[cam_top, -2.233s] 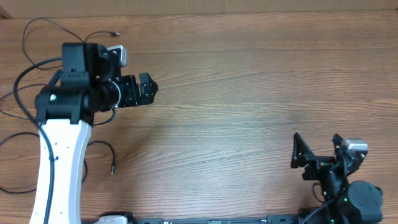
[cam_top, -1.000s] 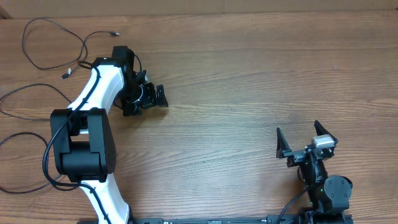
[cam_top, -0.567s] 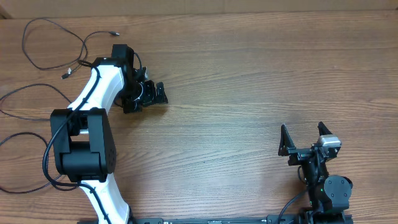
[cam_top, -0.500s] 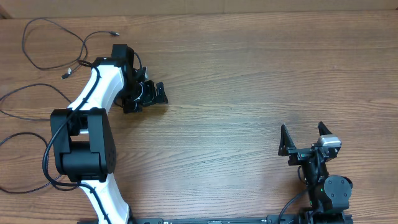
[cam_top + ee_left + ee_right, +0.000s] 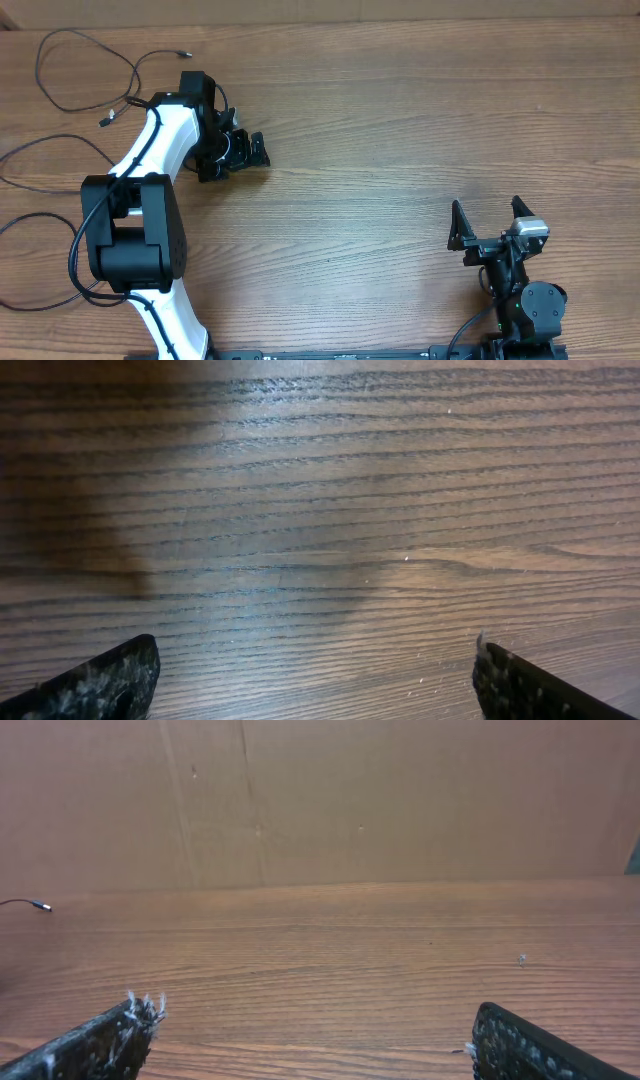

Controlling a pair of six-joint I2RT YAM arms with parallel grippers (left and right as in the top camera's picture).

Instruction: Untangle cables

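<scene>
When checking overhead, find cables [image 5: 182, 52] strewn loose across far-left desk [image 5: 400, 120], near left hand [image 5: 233, 158], spread wide, gripping nothing. Same with right hand [image 5: 487, 222] at front-right: fingers wide apart, empty, well apart from cables.

A wood-grain table [image 5: 400, 150] fills the overhead view, its grain running left to right. Along the top of the right wrist view stands a plain brown wall [image 5: 350, 790] with faint vertical seams. A soft shadow darkens the left wrist view's upper left.
</scene>
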